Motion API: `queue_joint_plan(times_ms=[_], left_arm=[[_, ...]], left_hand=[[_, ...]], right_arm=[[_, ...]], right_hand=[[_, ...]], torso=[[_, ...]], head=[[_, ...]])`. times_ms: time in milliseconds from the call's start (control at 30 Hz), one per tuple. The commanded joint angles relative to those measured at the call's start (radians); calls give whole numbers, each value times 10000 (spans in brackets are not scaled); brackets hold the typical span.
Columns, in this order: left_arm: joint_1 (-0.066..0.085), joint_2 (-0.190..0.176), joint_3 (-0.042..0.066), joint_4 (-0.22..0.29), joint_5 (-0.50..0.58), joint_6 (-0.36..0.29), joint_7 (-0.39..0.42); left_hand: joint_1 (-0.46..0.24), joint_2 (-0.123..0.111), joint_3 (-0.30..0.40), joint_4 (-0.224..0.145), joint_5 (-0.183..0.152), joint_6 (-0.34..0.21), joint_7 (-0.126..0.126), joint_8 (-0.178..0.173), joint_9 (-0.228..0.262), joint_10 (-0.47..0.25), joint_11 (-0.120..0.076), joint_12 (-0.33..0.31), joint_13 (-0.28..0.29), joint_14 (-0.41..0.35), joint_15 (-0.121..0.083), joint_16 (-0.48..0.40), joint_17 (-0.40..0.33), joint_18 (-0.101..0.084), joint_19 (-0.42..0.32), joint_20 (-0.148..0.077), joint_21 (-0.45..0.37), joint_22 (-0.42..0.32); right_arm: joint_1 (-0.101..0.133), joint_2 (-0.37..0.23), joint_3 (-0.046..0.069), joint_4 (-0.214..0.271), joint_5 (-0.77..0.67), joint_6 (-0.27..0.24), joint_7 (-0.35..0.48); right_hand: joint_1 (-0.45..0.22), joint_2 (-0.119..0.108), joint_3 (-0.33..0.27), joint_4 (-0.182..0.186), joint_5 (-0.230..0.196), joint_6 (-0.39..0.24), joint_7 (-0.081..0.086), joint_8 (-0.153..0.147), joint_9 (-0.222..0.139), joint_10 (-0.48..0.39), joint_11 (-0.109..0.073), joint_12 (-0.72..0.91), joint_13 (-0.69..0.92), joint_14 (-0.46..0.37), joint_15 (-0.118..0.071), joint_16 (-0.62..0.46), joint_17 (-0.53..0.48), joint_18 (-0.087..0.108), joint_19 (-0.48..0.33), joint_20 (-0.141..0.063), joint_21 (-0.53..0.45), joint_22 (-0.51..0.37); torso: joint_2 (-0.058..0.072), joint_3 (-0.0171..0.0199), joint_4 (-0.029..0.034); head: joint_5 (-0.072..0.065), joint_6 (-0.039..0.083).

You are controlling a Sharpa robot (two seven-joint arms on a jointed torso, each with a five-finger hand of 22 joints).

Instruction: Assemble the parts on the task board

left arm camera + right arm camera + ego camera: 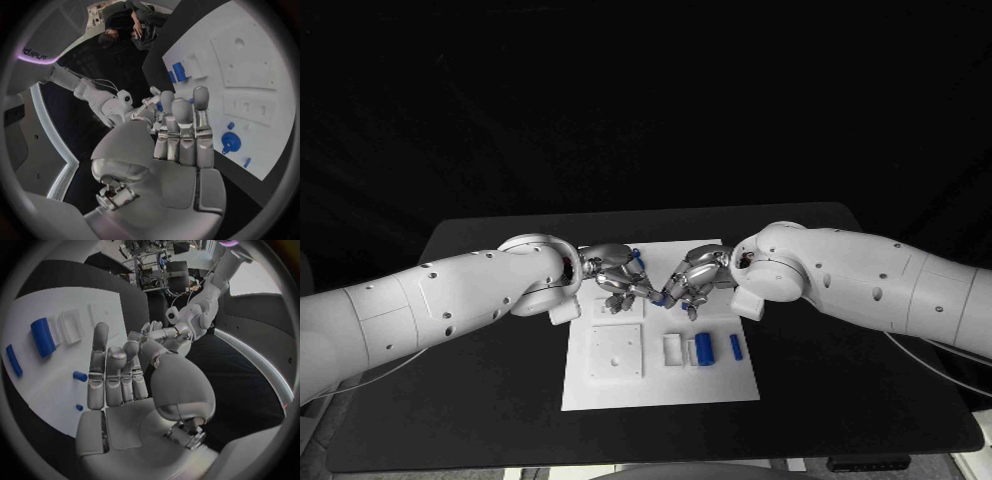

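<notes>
From the head camera I count one white task board [661, 392], two white arms and two silver hands: the left hand [615, 278] and the right hand [692, 280]. They are at the board's 12 o'clock end. Toward its 3 o'clock side I count two blue parts, one wide block [705, 349] and one thin bar [736, 346], with two white open boxes beside them and one raised square plate [616, 351] at 9 o'clock. My right wrist camera adds two small blue pegs, one [80, 376] larger than the other [79, 407], and the left wrist camera one round blue knob [230, 141].

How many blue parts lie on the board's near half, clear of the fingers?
2: a blue block and a slim blue bar, side by side near the task board's right edge. More farther back may be hidden.
</notes>
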Motion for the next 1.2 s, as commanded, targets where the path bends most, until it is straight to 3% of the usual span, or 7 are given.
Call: queue_joint_plan(times_ms=[33, 267, 467, 600, 733, 1000, 1200], left_arm=[[-37, 99, -24, 74, -134, 498, -144], [-37, 131, -26, 83, -139, 631, -202], [-38, 136, -27, 123, -57, 710, -150], [-38, 139, -27, 144, 73, 715, -96], [-39, 142, -27, 156, 181, 720, -54], [-39, 132, -27, 155, 239, 862, -51], [-39, 104, -27, 148, 246, 1022, -50]], left_hand=[[-108, 1, 146, -37, 189, 108, -35, -66, -2, -73, -36, 46, 1, -45, -12, 48, -18, 5, -25, -1, -38, 171], [-138, -112, 484, -272, 1177, 518, -181, -53, 428, -128, -111, 19, -1, -64, -69, 50, -17, -48, -39, -58, -39, 172], [-420, -334, 291, -500, 1390, 509, -287, -34, 2031, -309, -118, 74, 63, -172, -83, 107, 13, -99, -98, -79, -78, 173], [-590, -352, 107, -559, 1521, 269, -351, -29, 4136, -508, -132, 270, 145, -262, -83, 253, 33, -115, -128, -82, -68, 179], [-666, -332, 184, -528, 1527, 55, -340, -50, 4966, -645, -116, 416, 133, -314, -60, 349, -14, -92, -151, -55, -39, 183], [-689, -145, 410, -483, 1556, 11, -353, -58, 5297, -717, -111, 480, 77, -383, -49, 416, -57, -98, -204, -44, -19, 185], [-711, -80, 541, -413, 1403, 57, -341, -61, 4989, -768, -95, 534, 42, -448, -30, 475, -93, -92, -257, -22, -16, 181]], right_arm=[[42, 75, 58, 97, 173, 124, 395], [42, 85, 59, 112, 171, 115, 384], [42, 98, 59, 107, 162, 93, 378], [42, 111, 59, 104, 159, 94, 374], [42, 120, 59, 103, 156, 99, 369], [42, 116, 59, 105, 146, 91, 363], [42, 88, 59, 99, 139, 77, 364]], right_hand=[[0, 62, 42, -3, -28, 86, -14, 51, 962, 61, -16, -54, 11, 53, 11, 35, 10, -97, 41, -23, -30, 13], [0, 62, 42, -3, -28, 86, -14, 51, 962, 61, -16, -54, 11, 53, 11, 35, 10, -97, 41, -23, -30, 13], [0, 62, 42, -3, -28, 86, -14, 51, 962, 61, -16, -54, 11, 53, 11, 35, 10, -97, 41, -23, -30, 13], [0, 62, 42, -3, -28, 86, -14, 51, 962, 61, -16, -54, 11, 53, 11, 35, 10, -97, 41, -23, -30, 13], [1, 66, 46, -2, -46, 81, -13, 53, 973, 61, -14, -63, 5, 52, 12, 32, 12, -98, 45, -22, -52, 34], [1, 66, 46, -2, -46, 81, -13, 53, 973, 61, -14, -63, 5, 52, 12, 32, 12, -98, 45, -22, -52, 34], [5, 65, 50, -4, -48, 83, -14, 53, 981, 63, -15, -61, 9, 55, 11, 34, 15, -98, 49, -23, -65, 53]], torso=[[2, 0, -3], [6, -3, -5], [3, -2, 0], [1, -3, -2], [-1, -2, -2], [-1, 1, 1], [1, 1, -1]], head=[[-3, -6], [-14, -30], [-40, -57], [-49, -61], [-53, -60], [-74, -69], [-80, -69]])
